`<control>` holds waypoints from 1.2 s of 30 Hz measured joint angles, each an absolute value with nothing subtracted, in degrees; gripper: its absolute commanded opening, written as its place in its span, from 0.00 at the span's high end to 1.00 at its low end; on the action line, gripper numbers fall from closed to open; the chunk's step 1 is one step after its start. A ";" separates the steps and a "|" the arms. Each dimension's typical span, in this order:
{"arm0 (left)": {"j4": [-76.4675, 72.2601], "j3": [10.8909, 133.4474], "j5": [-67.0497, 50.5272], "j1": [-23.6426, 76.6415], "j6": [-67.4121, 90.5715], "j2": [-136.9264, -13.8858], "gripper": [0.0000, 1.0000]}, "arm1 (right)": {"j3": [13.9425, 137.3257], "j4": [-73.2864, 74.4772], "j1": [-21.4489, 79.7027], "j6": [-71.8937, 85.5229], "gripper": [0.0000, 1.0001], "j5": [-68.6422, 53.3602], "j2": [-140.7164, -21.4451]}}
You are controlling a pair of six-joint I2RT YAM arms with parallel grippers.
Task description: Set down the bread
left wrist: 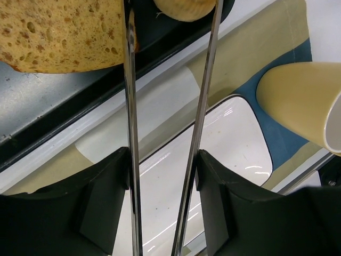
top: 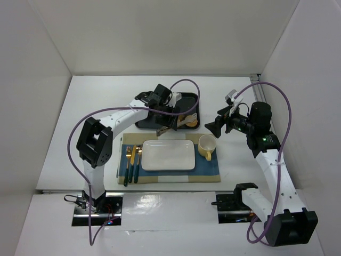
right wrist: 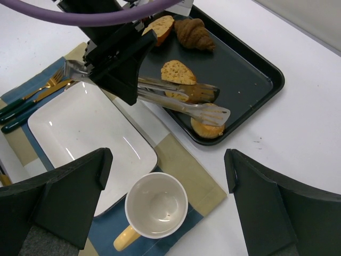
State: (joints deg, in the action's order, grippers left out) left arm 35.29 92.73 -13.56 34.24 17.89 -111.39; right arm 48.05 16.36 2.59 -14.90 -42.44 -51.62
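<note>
The bread (right wrist: 206, 129), a small round golden bun, lies in the near corner of the black tray (right wrist: 242, 80); it also shows as bread (top: 193, 124) and bread (left wrist: 184, 7). My left gripper (left wrist: 162, 154) is shut on metal tongs (right wrist: 176, 101), whose two arms (left wrist: 131, 101) reach to the bun and straddle it. One arm lies against the bun's edge, the other stands a little off it. From above, the left gripper (top: 169, 127) hangs over the tray's front edge. My right gripper (right wrist: 168, 160) is open with nothing in it, above the yellow cup (right wrist: 156, 205).
A toasted slice (right wrist: 178, 72), a croissant (right wrist: 194, 33) and another piece of bread (right wrist: 160, 25) share the tray. A white rectangular plate (top: 168, 154), the cup (top: 206, 146) and cutlery (top: 132, 160) lie on a blue-and-tan placemat (top: 210, 172).
</note>
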 measured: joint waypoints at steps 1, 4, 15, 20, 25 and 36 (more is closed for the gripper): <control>35.44 92.79 -13.56 34.30 17.89 -111.61 0.41 | 48.05 16.36 2.59 -14.90 0.00 -42.44 -51.62; 36.03 92.86 -13.47 34.46 17.91 -111.77 0.59 | 48.05 16.36 2.59 -14.90 0.00 -42.44 -51.62; 36.05 92.90 -13.17 34.98 17.91 -111.77 0.94 | 48.05 16.36 2.59 -14.92 0.00 -42.44 -51.62; 36.05 92.90 -13.17 34.98 17.96 -111.77 1.00 | 48.05 16.36 2.59 -14.92 0.00 -42.44 -51.62; 36.07 92.29 -13.13 34.98 18.13 -110.74 1.00 | 48.05 16.36 2.59 -14.92 0.00 -42.44 -51.62; 36.01 90.85 -12.75 35.09 18.63 -99.79 1.00 | 48.05 16.36 2.20 -14.92 0.00 -42.48 -51.53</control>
